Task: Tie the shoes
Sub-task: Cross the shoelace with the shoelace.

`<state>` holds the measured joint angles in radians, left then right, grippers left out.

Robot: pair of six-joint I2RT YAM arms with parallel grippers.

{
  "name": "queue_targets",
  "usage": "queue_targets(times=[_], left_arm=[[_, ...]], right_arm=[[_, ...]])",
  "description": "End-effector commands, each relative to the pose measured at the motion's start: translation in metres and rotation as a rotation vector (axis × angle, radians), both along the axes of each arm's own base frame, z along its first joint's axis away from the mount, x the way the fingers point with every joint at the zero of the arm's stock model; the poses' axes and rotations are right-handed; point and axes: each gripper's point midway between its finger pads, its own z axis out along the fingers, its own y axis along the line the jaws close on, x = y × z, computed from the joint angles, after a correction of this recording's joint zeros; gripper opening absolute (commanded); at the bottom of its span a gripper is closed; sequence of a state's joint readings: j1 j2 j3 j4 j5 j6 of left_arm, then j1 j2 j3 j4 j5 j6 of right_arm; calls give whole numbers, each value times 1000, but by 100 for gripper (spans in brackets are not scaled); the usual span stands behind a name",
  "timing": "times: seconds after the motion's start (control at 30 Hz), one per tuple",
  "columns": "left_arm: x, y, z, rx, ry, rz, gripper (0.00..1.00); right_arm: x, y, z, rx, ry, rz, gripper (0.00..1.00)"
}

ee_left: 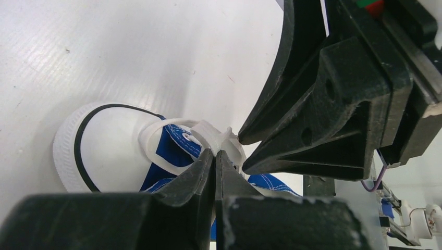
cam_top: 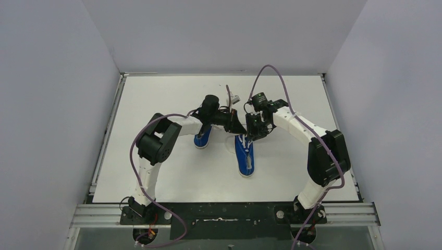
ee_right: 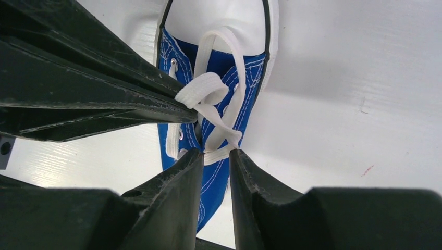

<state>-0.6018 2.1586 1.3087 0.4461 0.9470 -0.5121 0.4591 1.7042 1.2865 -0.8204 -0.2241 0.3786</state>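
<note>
Since both arms reach from the near edge of the table [cam_top: 156,177] to meet over one shoe [cam_top: 245,159], the work is on that shoe's lace [ee_right: 208,91], near the table's middle. The left gripper [ee_left: 215,156] is pinched tight on a loop of the lace, held just above the eyelets. The right gripper [ee_right: 216,153] points steeply down beside it, its jaws parted only a little with a strand lying across their mouth; I judge it not yet clamped. To do this step well, the left should hold its loop taut and steady while the right closes squarely on the flat of the strand, not its edge. The right should then draw away slowly so the shoe does not drag. Just beyond, the second shoe [cam_top: 203,139] lies half hidden under the left arm, and its lacing cannot be seen. No box, tray or other container shows in any view.
</note>
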Motion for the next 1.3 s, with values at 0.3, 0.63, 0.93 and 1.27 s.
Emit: queue_targets(times=[0.3, 0.63, 0.93, 1.27], left_arm=[[1, -5, 13, -41, -41, -38, 0], [2, -6, 5, -33, -30, -38, 0], [2, -4, 7, -28, -39, -41, 0], [3, -9, 16, -48, -46, -52, 0]], right_arm=[[28, 9, 4, 0, -60, -41, 27], [6, 19, 40, 114, -68, -91, 24], [7, 25, 44, 57, -99, -37, 24], [11, 22, 19, 65, -77, -79, 13]])
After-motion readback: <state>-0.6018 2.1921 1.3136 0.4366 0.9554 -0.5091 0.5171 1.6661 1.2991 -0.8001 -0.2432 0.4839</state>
